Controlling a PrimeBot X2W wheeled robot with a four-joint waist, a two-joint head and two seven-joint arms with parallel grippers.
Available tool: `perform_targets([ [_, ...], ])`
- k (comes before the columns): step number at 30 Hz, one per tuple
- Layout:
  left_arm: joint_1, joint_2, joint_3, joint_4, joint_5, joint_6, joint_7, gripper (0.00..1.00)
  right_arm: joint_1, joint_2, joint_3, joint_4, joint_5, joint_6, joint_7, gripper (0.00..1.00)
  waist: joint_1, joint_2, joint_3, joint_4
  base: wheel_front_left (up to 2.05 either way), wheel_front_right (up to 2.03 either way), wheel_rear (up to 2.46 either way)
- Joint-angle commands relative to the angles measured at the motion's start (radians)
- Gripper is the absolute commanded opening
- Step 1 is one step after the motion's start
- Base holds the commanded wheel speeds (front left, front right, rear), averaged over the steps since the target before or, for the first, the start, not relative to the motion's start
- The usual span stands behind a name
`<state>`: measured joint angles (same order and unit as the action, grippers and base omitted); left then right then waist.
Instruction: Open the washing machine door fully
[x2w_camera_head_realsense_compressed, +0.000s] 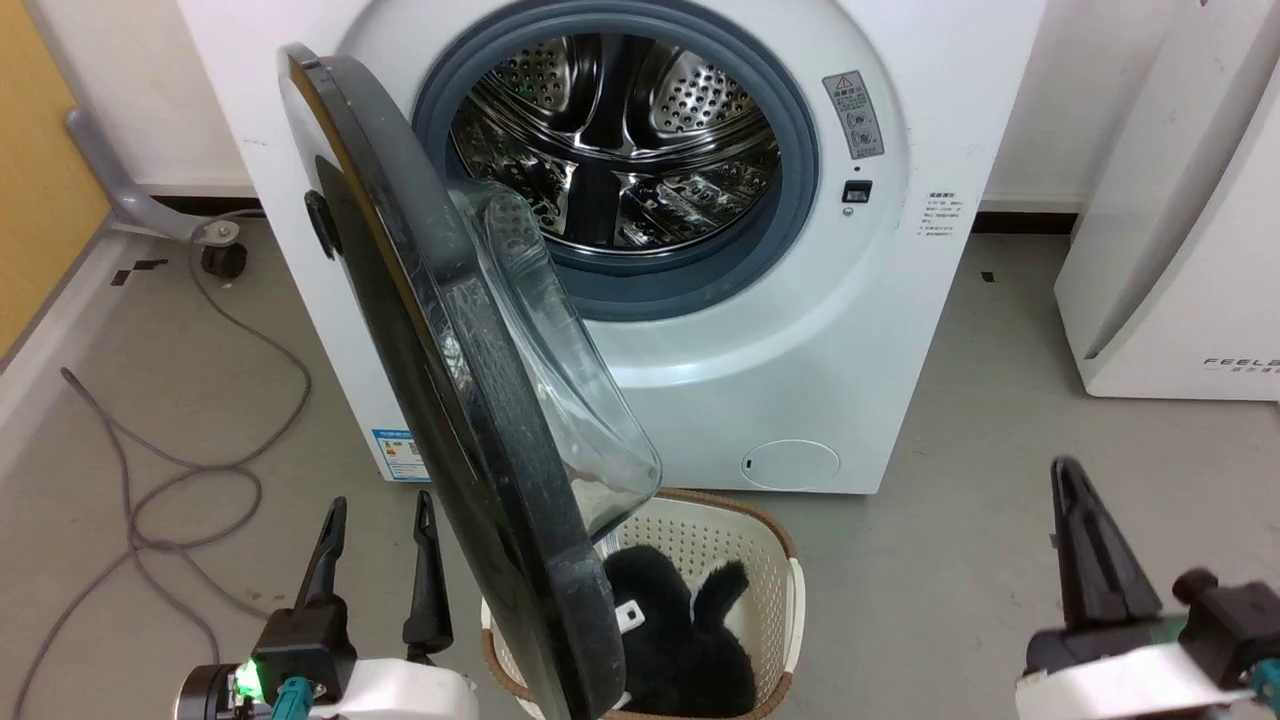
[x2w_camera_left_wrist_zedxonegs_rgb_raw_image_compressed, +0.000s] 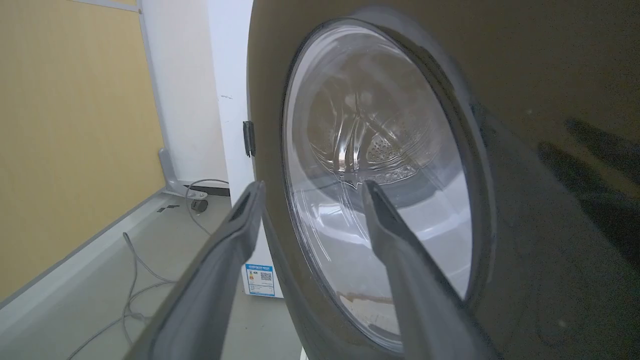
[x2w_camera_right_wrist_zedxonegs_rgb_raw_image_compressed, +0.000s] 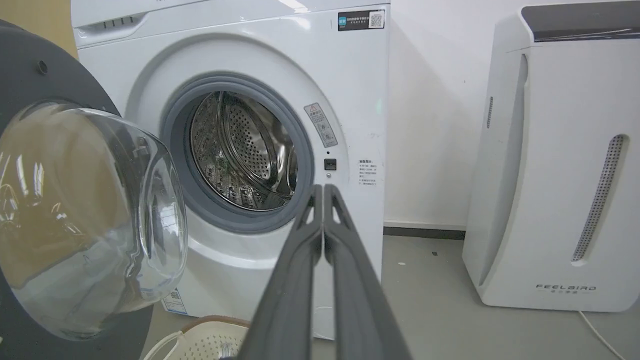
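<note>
The white washing machine (x2w_camera_head_realsense_compressed: 800, 330) fills the back of the head view, its steel drum (x2w_camera_head_realsense_compressed: 615, 135) exposed. Its glossy black door (x2w_camera_head_realsense_compressed: 450, 400) stands swung out about halfway on left hinges, edge-on to me, the clear glass bowl (x2w_camera_head_realsense_compressed: 560, 380) bulging toward the drum. My left gripper (x2w_camera_head_realsense_compressed: 380, 505) is open at lower left, just outside the door's outer face and holding nothing. In the left wrist view the door (x2w_camera_left_wrist_zedxonegs_rgb_raw_image_compressed: 540, 175) looms close past the spread fingers (x2w_camera_left_wrist_zedxonegs_rgb_raw_image_compressed: 235, 235). My right gripper (x2w_camera_head_realsense_compressed: 1070, 480) is shut and empty at lower right, away from the machine (x2w_camera_right_wrist_zedxonegs_rgb_raw_image_compressed: 240, 125) and the door (x2w_camera_right_wrist_zedxonegs_rgb_raw_image_compressed: 45, 85).
A woven laundry basket (x2w_camera_head_realsense_compressed: 770, 545) with dark clothes (x2w_camera_head_realsense_compressed: 680, 630) stands on the floor below the door. A grey cable (x2w_camera_head_realsense_compressed: 190, 460) snakes across the floor at left by a yellow wall. The white FEELBIRD appliance (x2w_camera_head_realsense_compressed: 1180, 230) stands at right, with open grey floor between it and the machine.
</note>
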<state>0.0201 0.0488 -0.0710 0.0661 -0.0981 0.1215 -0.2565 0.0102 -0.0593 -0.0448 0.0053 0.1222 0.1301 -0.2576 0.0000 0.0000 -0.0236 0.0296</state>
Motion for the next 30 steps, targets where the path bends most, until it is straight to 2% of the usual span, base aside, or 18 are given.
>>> perform_targets([
  [1,0.002,0.001,0.002,-0.003,0.01,0.001,-0.005,1.0,0.022,0.006,0.0,0.007,-0.008,0.001,-0.004,0.03,0.0,0.0,-0.001,0.002,0.0,0.0,0.0],
  [2,0.002,0.001,0.003,-0.003,0.01,0.001,-0.005,1.0,0.031,0.007,0.002,0.014,-0.014,0.001,-0.004,0.45,0.0,0.0,-0.001,0.002,0.0,0.0,0.0],
  [3,0.002,0.001,0.005,-0.003,0.011,0.001,-0.005,1.0,0.036,0.008,0.002,0.018,-0.016,0.001,-0.004,1.0,0.0,0.0,-0.002,0.003,0.0,0.0,0.0],
  [13,0.006,0.001,0.019,-0.007,0.01,0.008,-0.005,1.0,0.049,0.009,0.009,0.038,0.015,0.001,-0.004,1.0,0.0,0.0,-0.007,0.013,0.0,0.0,0.0],
  [14,0.005,0.001,0.022,-0.011,0.012,0.009,-0.005,0.65,0.049,0.009,0.008,0.038,0.016,0.001,-0.004,1.0,0.0,0.0,-0.007,0.015,0.0,0.0,0.0],
  [15,0.005,0.001,0.024,-0.015,0.014,0.008,-0.005,0.19,0.049,0.009,0.007,0.039,0.016,0.001,-0.004,1.0,0.0,0.0,-0.008,0.017,0.0,0.0,0.0],
  [16,0.006,0.001,0.027,-0.017,0.014,0.007,-0.005,0.0,0.05,0.009,0.006,0.039,0.016,0.001,-0.004,1.0,0.0,0.0,-0.008,0.018,0.0,0.0,0.0],
  [23,-0.021,0.002,0.079,-0.095,0.04,0.002,-0.005,0.0,0.055,0.009,0.004,0.042,0.012,0.001,-0.004,1.0,0.0,0.0,-0.012,0.033,0.0,0.0,0.0],
  [30,-0.071,0.006,0.098,-0.253,0.073,-0.002,-0.005,0.0,0.063,0.009,-0.003,0.04,0.01,0.001,-0.004,1.0,0.0,0.0,-0.018,0.038,0.0,0.0,0.0],
])
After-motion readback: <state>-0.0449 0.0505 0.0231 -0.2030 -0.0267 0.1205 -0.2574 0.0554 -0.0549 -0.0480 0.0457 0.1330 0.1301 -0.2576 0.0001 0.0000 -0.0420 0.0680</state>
